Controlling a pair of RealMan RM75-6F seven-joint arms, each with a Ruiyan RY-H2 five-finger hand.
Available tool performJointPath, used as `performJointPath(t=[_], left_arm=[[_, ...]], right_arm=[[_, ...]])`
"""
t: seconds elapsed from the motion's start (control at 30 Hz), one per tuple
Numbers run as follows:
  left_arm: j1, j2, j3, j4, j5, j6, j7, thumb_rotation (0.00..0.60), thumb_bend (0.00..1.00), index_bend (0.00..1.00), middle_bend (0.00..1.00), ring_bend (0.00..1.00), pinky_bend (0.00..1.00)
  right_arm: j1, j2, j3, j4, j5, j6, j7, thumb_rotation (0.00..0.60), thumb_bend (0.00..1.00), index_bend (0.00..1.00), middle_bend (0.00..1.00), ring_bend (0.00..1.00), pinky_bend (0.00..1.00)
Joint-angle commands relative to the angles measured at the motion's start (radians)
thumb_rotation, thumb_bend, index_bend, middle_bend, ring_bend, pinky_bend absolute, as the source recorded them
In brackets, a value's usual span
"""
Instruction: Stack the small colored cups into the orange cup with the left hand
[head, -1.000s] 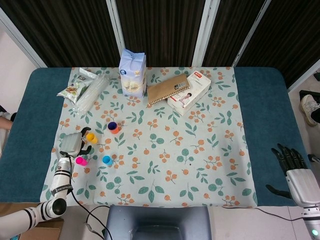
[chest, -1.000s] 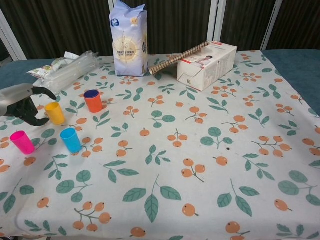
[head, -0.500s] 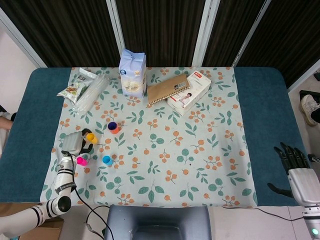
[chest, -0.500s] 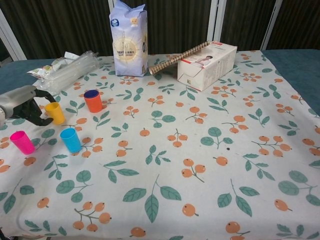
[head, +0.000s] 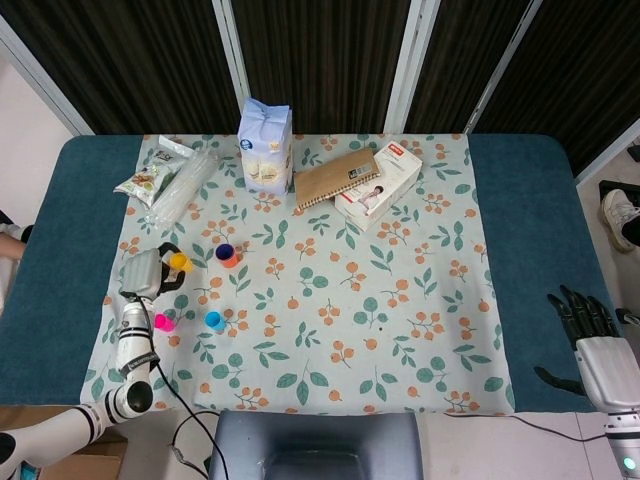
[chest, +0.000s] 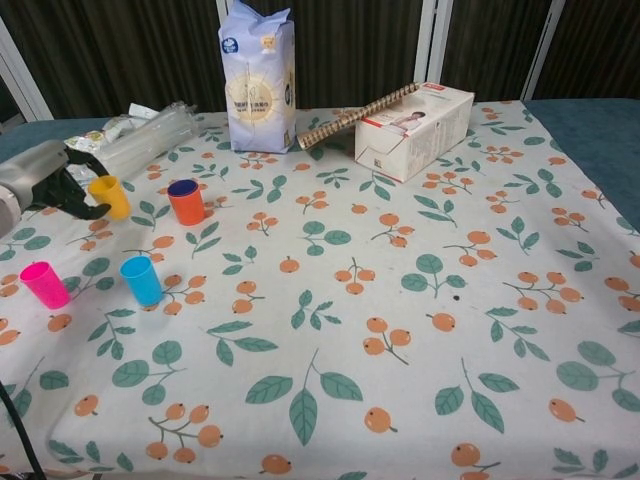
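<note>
Left hand: fingers curled round the yellow cup, gripping its side; cup looks raised off the worktop and tilted, its mouth leaning toward the hand.
Right hand: spread, holding nothing, at the worktop's far right edge, well apart from the cups.
Orange cup: upright on the cloth, mouth up, near the yellow cup on the side away from the hand; dark inside, whether anything sits in it I cannot tell.
Pink cup and blue cup: upright, apart from each other, nearer the robot than the hand, not yet stacked.
Handling (judgement): small plastic cups, likely light, stiff and smooth, easy to tip or let slip; best taken by the side wall below the rim, leaving the base free to drop into the orange cup.
</note>
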Motion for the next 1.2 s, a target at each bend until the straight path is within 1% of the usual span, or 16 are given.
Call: performJointPath(t=[0.03,0.13,0.2,0.27,0.47,0.57,0.67,0.87,1.0,1.07,1.13,1.17,1.2], left_arm=[[-0.027,0.031,-0.060,-0.074,0.020,0.041,-0.016,0.600,0.37,0.68,1.00,1.00,1.00],[-0.055,0.042,-0.086,-0.131,0.023,0.063,0.019,0.600,0.38,0.68,1.00,1.00,1.00],[-0.074,0.038,-0.083,-0.140,0.019,0.062,0.060,0.600,0.37,0.67,1.00,1.00,1.00],[-0.093,0.021,-0.078,-0.134,0.011,0.062,0.095,0.600,0.37,0.67,1.00,1.00,1.00],[-0.120,-0.025,-0.068,-0.099,-0.013,0.051,0.126,0.600,0.37,0.67,1.00,1.00,1.00],[-0.124,-0.041,-0.059,-0.079,-0.019,0.044,0.130,0.600,0.38,0.67,1.00,1.00,1.00],[-0.124,-0.051,-0.039,-0.066,-0.007,0.041,0.137,0.600,0.38,0.67,1.00,1.00,1.00],[-0.123,-0.066,-0.030,-0.048,0.001,0.042,0.131,0.600,0.38,0.67,1.00,1.00,1.00],[-0.132,-0.082,-0.028,-0.018,-0.015,0.015,0.137,0.600,0.38,0.65,1.00,1.00,1.00],[-0.134,-0.089,-0.026,-0.008,-0.015,0.010,0.137,0.600,0.38,0.63,1.00,1.00,1.00],[-0.137,-0.096,-0.028,0.002,-0.017,0.003,0.133,0.600,0.38,0.57,1.00,1.00,1.00],[-0.139,-0.097,-0.027,0.006,-0.018,-0.003,0.135,0.600,0.38,0.53,1.00,1.00,1.00],[-0.140,-0.097,-0.024,0.007,-0.020,-0.011,0.139,0.600,0.38,0.42,1.00,1.00,1.00]], right_arm=[[0.001,-0.002,0.001,0.000,0.002,-0.003,-0.004,0.600,0.13,0.00,0.00,0.00,0.00],[0.004,-0.003,0.000,-0.001,0.003,-0.009,-0.009,0.600,0.13,0.00,0.00,0.00,0.00],[0.004,-0.002,-0.002,-0.002,0.000,-0.009,-0.005,0.600,0.13,0.00,0.00,0.00,0.00],[0.001,0.002,-0.001,-0.001,-0.001,-0.003,0.004,0.600,0.13,0.00,0.00,0.00,0.00],[-0.004,0.012,0.002,0.003,0.002,0.007,0.028,0.600,0.13,0.00,0.00,0.00,0.00],[-0.005,0.015,0.002,0.005,0.002,0.009,0.035,0.600,0.13,0.00,0.00,0.00,0.00],[-0.005,0.016,0.002,0.005,0.002,0.009,0.039,0.600,0.13,0.00,0.00,0.00,0.00],[-0.005,0.016,0.002,0.006,0.002,0.008,0.039,0.600,0.13,0.00,0.00,0.00,0.00],[-0.005,0.018,0.004,0.005,0.006,0.007,0.043,0.600,0.12,0.00,0.00,0.00,0.00],[-0.005,0.020,0.004,0.004,0.005,0.008,0.046,0.600,0.13,0.00,0.00,0.00,0.00],[-0.008,0.021,0.004,0.004,0.005,0.013,0.050,0.600,0.13,0.00,0.00,0.00,0.00],[-0.008,0.022,0.005,0.004,0.005,0.013,0.052,0.600,0.13,0.00,0.00,0.00,0.00],[-0.008,0.023,0.005,0.004,0.005,0.014,0.054,0.600,0.13,0.00,0.00,0.00,0.00]])
